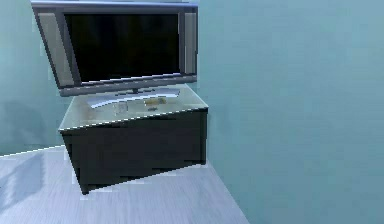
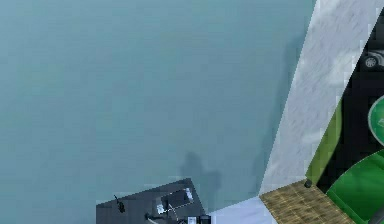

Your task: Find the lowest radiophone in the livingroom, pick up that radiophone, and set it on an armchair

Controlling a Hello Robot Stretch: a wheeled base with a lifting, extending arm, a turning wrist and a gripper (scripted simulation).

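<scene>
Forward view: a flat TV [image 1: 127, 47] with a dark screen and grey frame stands on a dark low cabinet [image 1: 140, 148] against a teal wall [image 1: 290, 90]. The TV's curved grey base [image 1: 125, 97] sits on the cabinet's pale top. Just beside the base, toward the view's right, lies a small tan object [image 1: 153, 101]. It may be the phone, but it is too small to tell. Pale grey floor [image 1: 60, 200] runs around the cabinet.

Arm side view: mostly teal wall [image 2: 140, 90]. At the bottom edge, near the middle, a dark grey furniture top shows, with a bit of the gripper and white marker squares [image 2: 172, 206] at its lower right. The gripper's far end is hard to make out, so I cannot tell whether it holds anything or how the fingers stand. On the right a white wall strip [image 2: 320, 100] runs diagonally. Beyond it is a green piece of furniture [image 2: 350, 190], kind unclear, next to a dark area. A patch of wood floor [image 2: 300, 203] lies at the bottom right.
</scene>
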